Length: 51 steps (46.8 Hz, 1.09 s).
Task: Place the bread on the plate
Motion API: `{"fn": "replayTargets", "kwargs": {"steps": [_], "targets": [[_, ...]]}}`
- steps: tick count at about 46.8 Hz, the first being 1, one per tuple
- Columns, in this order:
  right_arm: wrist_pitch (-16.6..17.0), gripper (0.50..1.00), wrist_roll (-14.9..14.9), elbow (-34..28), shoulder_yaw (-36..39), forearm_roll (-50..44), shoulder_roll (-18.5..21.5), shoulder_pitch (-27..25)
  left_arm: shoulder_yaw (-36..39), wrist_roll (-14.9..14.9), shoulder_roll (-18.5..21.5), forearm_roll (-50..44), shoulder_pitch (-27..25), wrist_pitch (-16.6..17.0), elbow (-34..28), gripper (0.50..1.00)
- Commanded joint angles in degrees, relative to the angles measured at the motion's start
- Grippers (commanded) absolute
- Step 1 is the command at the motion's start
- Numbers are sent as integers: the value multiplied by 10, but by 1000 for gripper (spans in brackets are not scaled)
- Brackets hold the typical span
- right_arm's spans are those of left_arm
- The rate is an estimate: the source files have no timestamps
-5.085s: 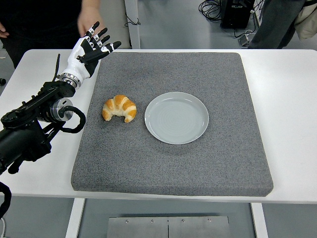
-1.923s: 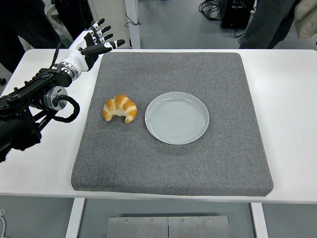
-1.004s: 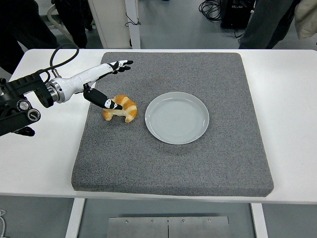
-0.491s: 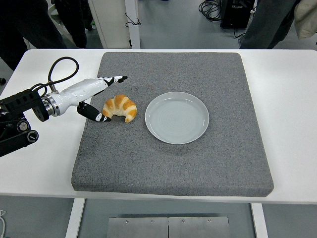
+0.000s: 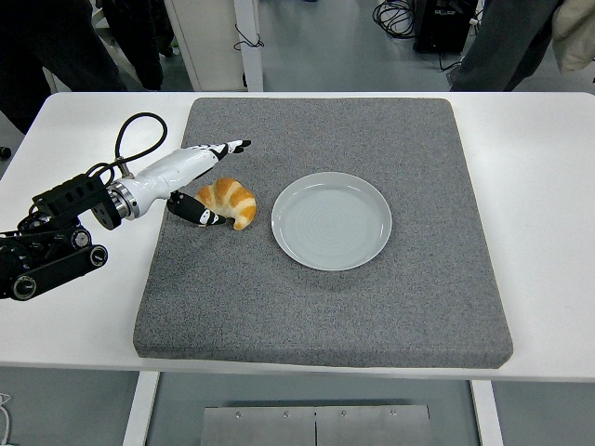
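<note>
Beside the plate (image 5: 331, 220), left hand (image 5: 193, 173) spread wide around the croissant (image 5: 226, 202), thumb seemingly touching it.

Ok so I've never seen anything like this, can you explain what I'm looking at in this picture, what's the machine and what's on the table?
This is one picture from a camera high on a humanoid robot, looking down over a white table. The black arm entering from the left ends in a five-fingered left hand, white with dark fingertips. A grey mat covers most of the table. On it lie a croissant and, just to its right, an empty pale plate. The hand is at the croissant, thumb low against its near side, fingers stretched out behind it. It has not closed round the bread, so nothing is held yet. People's legs show along the top.
</note>
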Motion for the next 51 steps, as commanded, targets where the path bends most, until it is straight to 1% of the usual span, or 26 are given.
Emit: {"fn": "replayTargets", "kwargs": {"steps": [1,7,14,19,25,30,36,39,41,43,45,47,50,51], "targets": [[0,1000,0,0,0,0,0,0,0,0,-9,-4,0,0,5,940],[0,1000,0,0,0,0,0,0,2,-1,-18,-11,1,0,18,939],[0,1000,0,0,0,0,0,0,2,-8,-27,-11,8,0,38,934],[0,1000,0,0,0,0,0,0,2,-13,-40,-11,9,0,50,930],[0,1000,0,0,0,0,0,0,1,-21,-54,-14,11,0,74,918],[0,1000,0,0,0,0,0,0,2,-33,-59,-30,11,0,83,901],[0,1000,0,0,0,0,0,0,3,-34,-60,-46,11,-2,85,837],[0,1000,0,0,0,0,0,0,3,-34,-59,-53,13,-4,85,778],[0,1000,0,0,0,0,0,0,3,-34,-60,-58,13,-6,85,749],[0,1000,0,0,0,0,0,1,4,-34,-59,-62,13,-8,86,701],[0,1000,0,0,0,1,0,1,4,-34,-59,-64,14,-8,86,636],[0,1000,0,0,0,0,0,1,5,-33,-59,-64,15,-9,86,593],[0,1000,0,0,0,0,0,1,5,-34,-60,-63,15,-10,90,506],[0,1000,0,0,0,0,0,1,6,-34,-59,-63,15,-10,90,500]]}}
